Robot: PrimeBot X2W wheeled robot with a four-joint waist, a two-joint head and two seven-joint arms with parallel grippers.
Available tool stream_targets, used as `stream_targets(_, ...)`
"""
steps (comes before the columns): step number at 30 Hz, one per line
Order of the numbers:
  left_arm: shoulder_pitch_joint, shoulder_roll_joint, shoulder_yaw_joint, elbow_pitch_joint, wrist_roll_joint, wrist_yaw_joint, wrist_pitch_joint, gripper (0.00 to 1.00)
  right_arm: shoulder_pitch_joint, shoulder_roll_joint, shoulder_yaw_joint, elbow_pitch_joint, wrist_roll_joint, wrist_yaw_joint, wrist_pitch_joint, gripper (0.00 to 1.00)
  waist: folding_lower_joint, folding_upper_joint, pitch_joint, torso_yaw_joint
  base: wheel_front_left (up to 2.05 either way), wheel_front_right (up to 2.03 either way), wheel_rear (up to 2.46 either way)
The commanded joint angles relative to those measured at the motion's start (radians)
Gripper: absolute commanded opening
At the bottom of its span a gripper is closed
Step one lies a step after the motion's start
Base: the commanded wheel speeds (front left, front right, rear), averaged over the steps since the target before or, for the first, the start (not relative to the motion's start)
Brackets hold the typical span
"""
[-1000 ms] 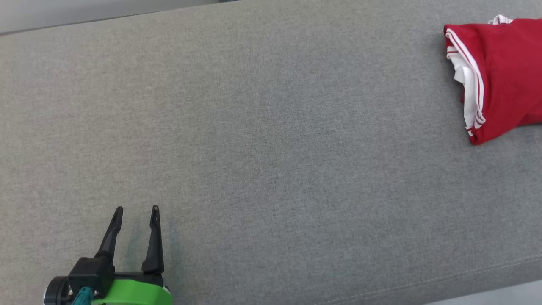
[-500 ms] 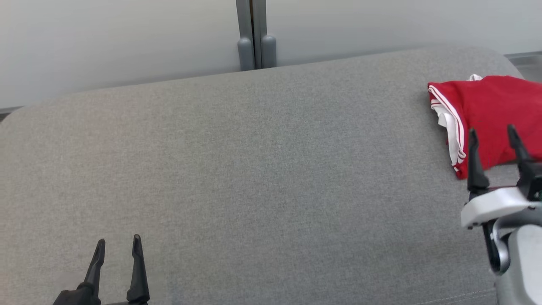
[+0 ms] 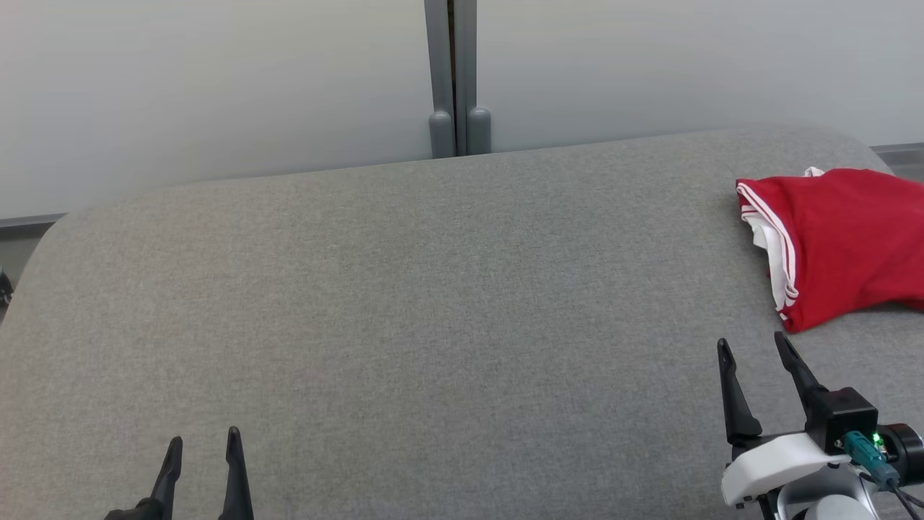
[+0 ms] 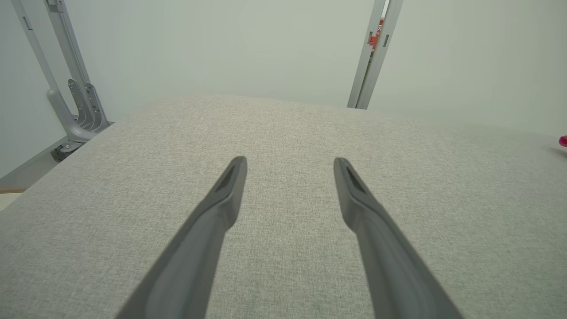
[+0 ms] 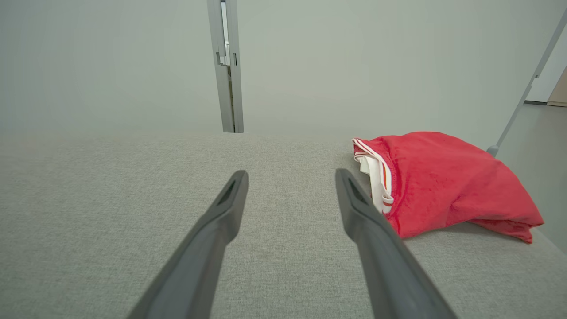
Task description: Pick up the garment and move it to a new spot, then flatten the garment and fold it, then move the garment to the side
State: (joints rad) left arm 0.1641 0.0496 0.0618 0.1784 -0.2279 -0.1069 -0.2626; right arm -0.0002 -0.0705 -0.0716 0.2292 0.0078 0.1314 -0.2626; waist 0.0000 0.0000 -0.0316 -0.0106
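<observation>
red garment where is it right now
The red garment lies bunched at the far right of the grey padded surface in the head view, just ahead and to the right of the open right gripper, not touching it.

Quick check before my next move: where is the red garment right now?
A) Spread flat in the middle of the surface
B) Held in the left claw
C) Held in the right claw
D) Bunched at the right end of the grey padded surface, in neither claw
D: the red garment lies bunched at the right end of the grey padded surface, just ahead of the right claw, which is open and empty, as is the left claw.
</observation>
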Motion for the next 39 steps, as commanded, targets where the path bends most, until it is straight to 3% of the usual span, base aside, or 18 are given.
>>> stream_targets(1, -0.011, 0.002, -0.002, 0.006, -0.003, -0.007, -0.002, 1.00, 0.015, 0.007, 0.000, -0.005, -0.004, -0.002, -0.002, 1.00, 0.0000, 0.0000, 0.000, -0.001, 0.00, 0.00, 0.00)
stream_targets(7, -0.015, 0.002, -0.012, 0.037, -0.010, -0.014, -0.002, 1.00, 0.012, 0.016, -0.010, 0.008, -0.004, -0.002, -0.002, 1.00, 0.0000, 0.0000, 0.001, -0.006, 0.00, 0.00, 0.00)
stream_targets(8, -0.004, 0.000, -0.010, 0.039, -0.008, -0.012, 0.000, 0.00, 0.010, 0.016, -0.011, 0.007, -0.003, 0.000, 0.000, 0.00, 0.0000, 0.0000, 0.000, -0.006, 0.00, 0.00, 0.00)
stream_targets(11, -0.009, -0.003, -0.006, 0.059, -0.028, -0.012, 0.011, 0.00, 0.003, 0.019, -0.020, 0.030, 0.016, 0.000, 0.011, 0.00, 0.0000, 0.0000, 0.001, -0.006, 0.00, 0.00, 0.00)
stream_targets(39, -0.101, -0.001, 0.013, 0.057, -0.498, -0.017, 0.136, 0.00, -0.033, 0.019, -0.024, 0.017, 0.568, 0.000, 0.136, 0.00, 0.0000, 0.0000, 0.008, -0.002, 0.00, 0.00, 0.00)
